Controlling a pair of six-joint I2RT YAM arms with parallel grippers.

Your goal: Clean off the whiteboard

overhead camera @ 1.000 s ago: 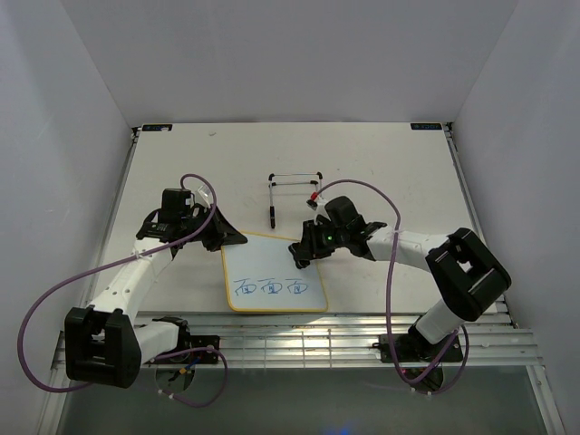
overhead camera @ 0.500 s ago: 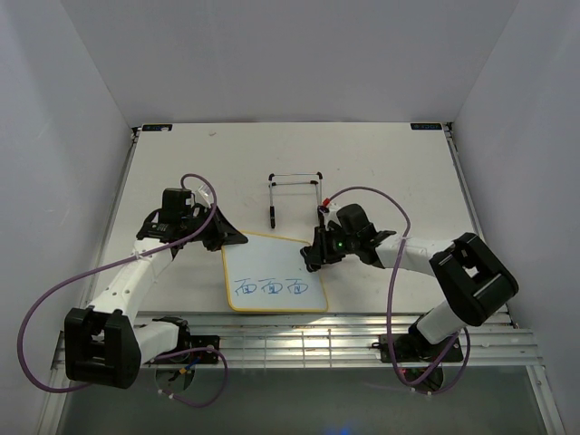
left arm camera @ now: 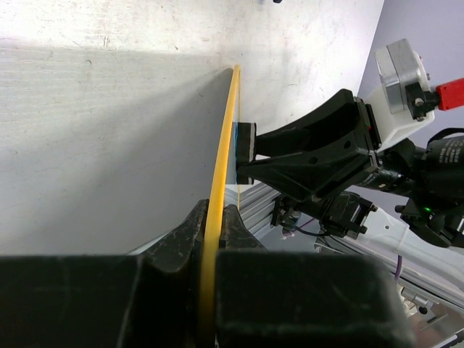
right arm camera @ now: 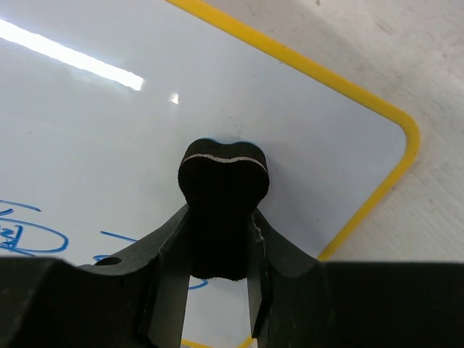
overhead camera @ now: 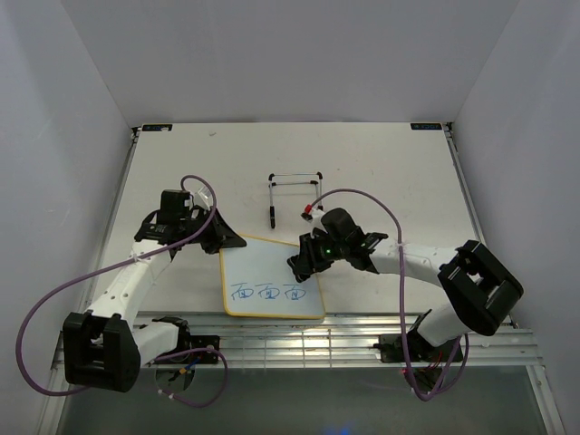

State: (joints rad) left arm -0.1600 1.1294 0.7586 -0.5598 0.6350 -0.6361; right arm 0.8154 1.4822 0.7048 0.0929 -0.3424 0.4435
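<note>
Wiping step, just starting. Left hand pinches the frame of the whiteboard by its far-left corner, tilted up off the tabletop. Right hand clamps eraser at the board's far-right area. Blue marks are intact; next move probably needs a pressed sweep toward them.

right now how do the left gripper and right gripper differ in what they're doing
The left gripper pinches the whiteboard by its yellow frame; the right gripper holds the eraser. The left gripper sits at the board's left edge; the right gripper is over its white face, near the blue writing. Both are shut.
</note>
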